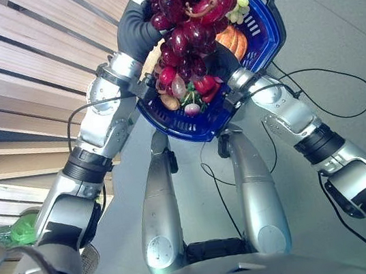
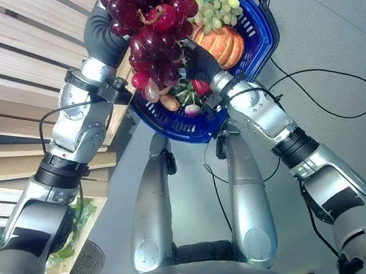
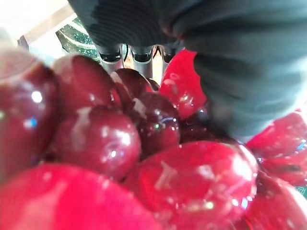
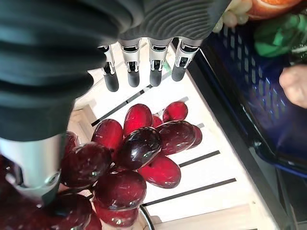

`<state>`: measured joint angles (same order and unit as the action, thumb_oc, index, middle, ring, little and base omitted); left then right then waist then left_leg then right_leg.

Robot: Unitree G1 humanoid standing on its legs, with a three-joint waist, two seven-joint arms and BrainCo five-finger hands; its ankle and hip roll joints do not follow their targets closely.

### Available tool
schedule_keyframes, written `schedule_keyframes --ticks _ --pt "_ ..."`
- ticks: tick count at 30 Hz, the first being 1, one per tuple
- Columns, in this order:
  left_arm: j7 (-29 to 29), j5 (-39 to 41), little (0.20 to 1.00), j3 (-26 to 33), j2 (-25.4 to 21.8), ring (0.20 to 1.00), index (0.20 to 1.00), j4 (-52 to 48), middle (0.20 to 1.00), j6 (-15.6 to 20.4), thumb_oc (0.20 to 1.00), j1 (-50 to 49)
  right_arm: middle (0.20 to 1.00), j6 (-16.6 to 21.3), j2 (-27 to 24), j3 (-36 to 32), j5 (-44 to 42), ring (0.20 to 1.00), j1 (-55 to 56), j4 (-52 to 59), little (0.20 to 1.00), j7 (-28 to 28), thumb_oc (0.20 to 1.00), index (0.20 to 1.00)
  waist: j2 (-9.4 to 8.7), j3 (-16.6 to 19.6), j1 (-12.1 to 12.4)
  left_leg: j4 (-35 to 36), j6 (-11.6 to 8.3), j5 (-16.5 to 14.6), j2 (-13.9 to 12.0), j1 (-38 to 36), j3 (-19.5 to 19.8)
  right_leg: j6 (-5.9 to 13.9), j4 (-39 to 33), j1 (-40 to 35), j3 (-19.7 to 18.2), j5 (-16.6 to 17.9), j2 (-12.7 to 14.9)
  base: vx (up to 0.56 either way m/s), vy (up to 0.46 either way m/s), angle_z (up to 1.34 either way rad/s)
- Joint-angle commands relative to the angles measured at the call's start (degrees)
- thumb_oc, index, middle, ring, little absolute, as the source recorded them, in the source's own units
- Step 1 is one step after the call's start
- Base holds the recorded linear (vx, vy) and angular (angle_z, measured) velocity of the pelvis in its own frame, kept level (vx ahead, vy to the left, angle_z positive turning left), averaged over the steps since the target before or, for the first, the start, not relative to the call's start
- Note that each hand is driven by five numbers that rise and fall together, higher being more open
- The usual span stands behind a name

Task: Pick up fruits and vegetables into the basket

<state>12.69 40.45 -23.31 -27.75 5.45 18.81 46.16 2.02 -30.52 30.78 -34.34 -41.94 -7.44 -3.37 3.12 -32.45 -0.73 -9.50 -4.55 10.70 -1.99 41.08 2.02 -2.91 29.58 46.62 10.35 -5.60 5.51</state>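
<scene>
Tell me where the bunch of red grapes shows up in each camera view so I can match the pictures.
Left eye view: bunch of red grapes at top centre, in front of the blue basket.
Right eye view: top centre, slightly further left.
Left wrist view: the grapes are right against the camera.
Right wrist view: hanging at lower centre over pale wooden slats.
Shared landmark: the blue basket, also at the right wrist view's edge.

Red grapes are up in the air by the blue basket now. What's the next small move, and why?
Probably close the right hand on the red grape bunch so the left can let go. It hangs at the basket's near rim, partly over the slatted wooden shelf. The left hand is on the bunch; the right hand shows straight fingers beside it.
</scene>
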Motion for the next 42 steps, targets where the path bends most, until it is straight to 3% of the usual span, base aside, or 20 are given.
schedule_keyframes --ticks 1,9,10,11,13,34,42 --pt "1.97 0.91 0.2 -1.77 -0.19 0.2 0.2 -6.25 0.2 2.57 0.2 3.46 1.0 1.83 1.5 0.49 -1.51 1.0 -2.56 6.43 1.0 -2.41 1.0 1.0 -2.98 2.65 0.59 -4.19 1.96 -6.85 3.15 -0.84 -2.92 7.31 -13.18 -5.88 -0.85 7.77 -0.81 0.0 0.0 0.0" --pt "2.18 1.92 0.2 -2.71 0.66 0.2 0.2 -7.76 0.2 1.94 0.2 3.28 1.0 2.63 2.27 0.9 -1.94 1.0 -3.17 7.06 1.0 -0.85 1.0 1.0 -2.95 2.65 0.67 -4.26 2.12 -6.8 3.42 -0.74 -2.75 7.28 -13.52 -5.95 -0.78 8.0 -0.75 0.0 0.0 0.0" --pt "2.3 2.12 0.2 -2.8 0.67 0.2 0.2 -7.85 0.2 1.94 0.2 3.24 0.827 2.6 2.35 0.99 -2.12 0.827 -3.2 7.1 0.827 -0.83 0.827 0.827 -2.97 2.65 0.7 -4.3 2.13 -6.8 3.41 -0.72 -2.76 7.28 -13.54 -5.96 -0.72 8.04 -0.72 0.0 0.0 0.0" --pt "2.33 2.32 0.2 -2.85 0.64 0.2 0.2 -7.9 0.2 1.93 0.2 3.23 0.827 2.58 2.38 1.01 -2.18 0.827 -3.19 7.12 0.827 -0.86 0.827 0.827 -2.97 2.65 0.71 -4.32 2.14 -6.8 3.42 -0.71 -2.75 7.27 -13.53 -5.94 -0.7 8.06 -0.71 0.0 0.0 0.0" --pt "2.46 2.55 0.2 -2.87 0.84 0.2 0.2 -8.13 0.2 2.07 0.2 3.1 0.2 3.12 2.57 1.09 -1.9 0.2 -3.14 7.23 0.2 -0.25 0.2 0.2 -2.95 2.65 0.77 -4.31 2.16 -6.74 3.49 -0.61 -2.69 7.23 -13.6 -5.89 -0.64 8.11 -0.65 0.0 0.0 0.0" --pt "1.34 6.02 0.2 -2.12 1.94 0.2 0.2 -9.12 0.2 1.86 0.2 1.96 0.2 4.52 2.69 0.6 -2.32 0.2 -2.64 7.25 0.2 0.25 0.2 0.2 -3.0 2.65 0.96 -4.83 2.31 -6.78 3.85 -0.1 -2.36 7.35 -13.71 -5.64 -0.31 8.32 -0.4 0.0 0.0 0.0" --pt "-2.75 6.93 0.2 -1.06 2.68 0.2 0.2 -9.25 0.2 4.09 0.2 1.1 0.2 4.77 2.87 0.22 -1.67 0.2 -2.31 7.23 0.2 0.77 0.2 0.2 -3.04 2.65 1.02 -5.09 2.44 -6.84 3.96 0.25 -2.16 7.27 -13.43 -5.27 -0.3 8.21 -0.47 0.0 0.0 0.0"
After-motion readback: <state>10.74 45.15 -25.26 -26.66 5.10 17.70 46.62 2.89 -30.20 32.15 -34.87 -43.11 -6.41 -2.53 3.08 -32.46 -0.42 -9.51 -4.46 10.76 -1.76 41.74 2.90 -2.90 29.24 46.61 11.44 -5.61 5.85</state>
